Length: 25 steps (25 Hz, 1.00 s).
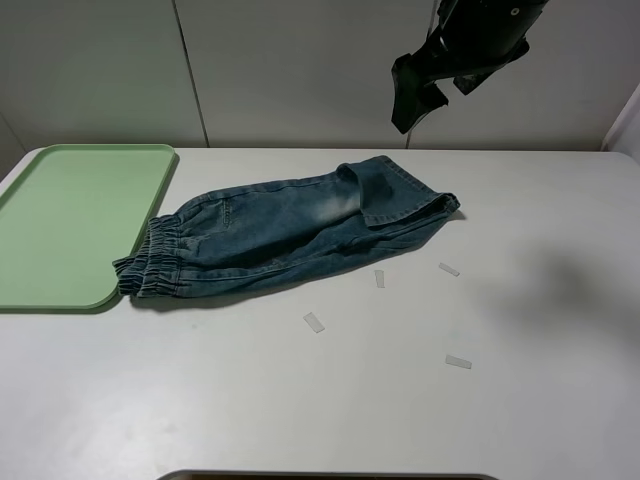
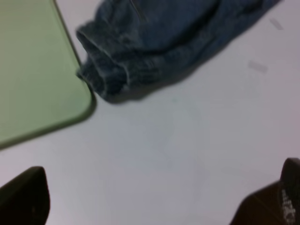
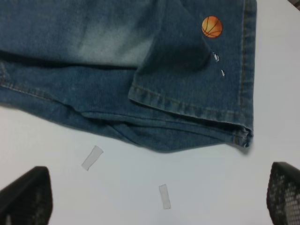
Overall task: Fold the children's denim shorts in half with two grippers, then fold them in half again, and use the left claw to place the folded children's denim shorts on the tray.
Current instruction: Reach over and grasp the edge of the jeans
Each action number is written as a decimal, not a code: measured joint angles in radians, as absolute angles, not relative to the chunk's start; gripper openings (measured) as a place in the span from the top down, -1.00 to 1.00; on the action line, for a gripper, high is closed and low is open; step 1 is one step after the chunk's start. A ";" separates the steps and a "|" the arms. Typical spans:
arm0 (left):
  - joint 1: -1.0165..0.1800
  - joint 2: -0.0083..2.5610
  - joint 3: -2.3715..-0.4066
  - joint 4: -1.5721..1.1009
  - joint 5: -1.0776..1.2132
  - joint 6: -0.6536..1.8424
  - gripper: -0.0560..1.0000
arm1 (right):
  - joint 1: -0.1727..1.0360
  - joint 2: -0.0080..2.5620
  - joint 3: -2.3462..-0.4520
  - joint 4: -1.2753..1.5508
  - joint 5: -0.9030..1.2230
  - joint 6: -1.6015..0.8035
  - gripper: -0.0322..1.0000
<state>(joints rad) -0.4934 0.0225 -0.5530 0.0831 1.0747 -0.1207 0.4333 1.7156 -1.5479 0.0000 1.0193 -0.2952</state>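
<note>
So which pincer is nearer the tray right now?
Left. The left pincer hovers high toward the front, short of the tray corner and the waistband of the shorts. The right pincer hangs above the leg hems, the end away from the tray.

The table (image 1: pixel 300 400) is viewed by the exterior camera from high above its front edge, tilted down toward the back wall (image 1: pixel 300 70). The tray (image 1: pixel 60 220) is seen at 9 o'clock and the children's denim shorts (image 1: pixel 290 230) near centre. The left wrist camera is aimed steeply down, close, at the waistband (image 2: pixel 105 70) and one tray corner. The right wrist camera is pointed down, close, at the leg hem (image 3: pixel 187 110) and two tape strips (image 3: pixel 92 157). Both patches are shared with the exterior view.
</note>
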 joint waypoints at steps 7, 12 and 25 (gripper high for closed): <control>-0.493 0.017 -0.481 0.032 1.065 -0.097 -0.94 | 0.433 1.716 -1.548 0.000 1.019 -0.295 -0.41; -0.493 0.017 -0.481 0.031 1.065 -0.097 -0.93 | 0.433 1.716 -1.548 0.000 1.019 -0.295 -0.41; -0.446 0.017 -0.481 0.031 1.065 -0.095 -0.93 | 0.433 1.716 -1.548 0.007 0.995 -0.291 -0.41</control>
